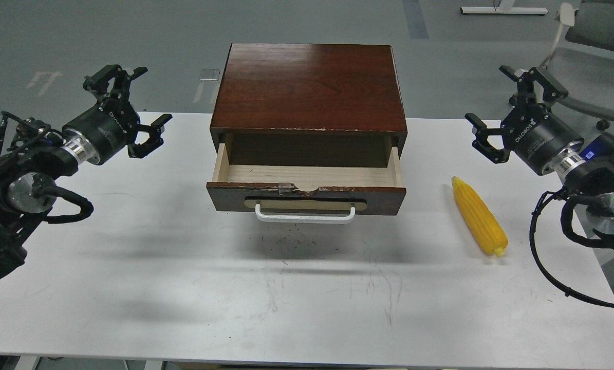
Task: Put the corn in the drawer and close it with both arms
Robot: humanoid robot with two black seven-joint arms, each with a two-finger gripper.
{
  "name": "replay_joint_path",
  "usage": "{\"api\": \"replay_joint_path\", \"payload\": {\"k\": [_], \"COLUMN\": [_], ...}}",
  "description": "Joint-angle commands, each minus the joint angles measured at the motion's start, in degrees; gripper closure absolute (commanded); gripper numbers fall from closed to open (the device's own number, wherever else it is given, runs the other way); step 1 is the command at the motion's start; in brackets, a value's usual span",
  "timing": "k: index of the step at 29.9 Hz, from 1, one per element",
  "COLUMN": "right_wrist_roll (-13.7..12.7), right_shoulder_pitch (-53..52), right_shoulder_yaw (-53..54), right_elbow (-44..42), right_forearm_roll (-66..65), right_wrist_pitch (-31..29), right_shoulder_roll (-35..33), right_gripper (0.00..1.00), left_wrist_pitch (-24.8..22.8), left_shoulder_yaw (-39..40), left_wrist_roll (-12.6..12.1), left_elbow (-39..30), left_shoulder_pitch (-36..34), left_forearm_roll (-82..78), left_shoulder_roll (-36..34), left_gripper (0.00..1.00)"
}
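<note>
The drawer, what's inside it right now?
Nothing visible: the drawer shows bare pale-wood floor. Its rear part lies hidden under the cabinet top. The corn lies outside on the table.

I am seeing the glossy, dark reddish wooden cabinet (309, 85) reflecting light off its polished top. The shallow pale raw-wood drawer (307, 177) is showing a matt inside and a chipped, rough front edge; its white bar handle (305, 215) is looking smooth. The yellow corn cob (479, 216) is looking bumpy. The white desk (183, 288) is appearing matt and scuffed.
</note>
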State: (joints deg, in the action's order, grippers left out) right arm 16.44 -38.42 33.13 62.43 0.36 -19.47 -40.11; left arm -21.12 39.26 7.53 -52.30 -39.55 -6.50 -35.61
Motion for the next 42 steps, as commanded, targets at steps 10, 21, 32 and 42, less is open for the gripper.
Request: {"api": "replay_joint_path", "payload": {"k": [10, 21, 32, 42], "right_wrist_roll": [0.0, -0.3, -0.3, -0.2], "right_shoulder_pitch": [-0.1, 0.0, -0.1, 0.0], "right_shoulder_yaw": [-0.1, -0.3, -0.3, -0.5], "right_elbow": [0.3, 1.3, 1.8, 1.8], "right_forearm_roll": [-0.1, -0.3, -0.4, -0.5], "right_wrist_pitch": [0.0, -0.1, 0.5, 1.3], "right_shoulder_roll": [0.1, -0.6, -0.8, -1.0], "right_gripper": [0.0, 0.0, 0.0, 0.0], "left_wrist_pitch": [1.2, 1.2, 1.2, 1.3], "left_shoulder_yaw": [-1.2, -0.6, -0.3, -0.3], "left_wrist_roll": [0.8, -2.1, -2.8, -2.8], "left_elbow": [-0.5, -0.5, -0.5, -0.6], "left_shoulder_pitch": [0.4, 0.4, 0.2, 0.2], "left_forearm_roll": [0.2, 0.2, 0.2, 0.2], "left_shoulder_roll": [0.1, 0.1, -0.2, 0.0], "left_gripper": [0.02, 0.02, 0.02, 0.02]}}
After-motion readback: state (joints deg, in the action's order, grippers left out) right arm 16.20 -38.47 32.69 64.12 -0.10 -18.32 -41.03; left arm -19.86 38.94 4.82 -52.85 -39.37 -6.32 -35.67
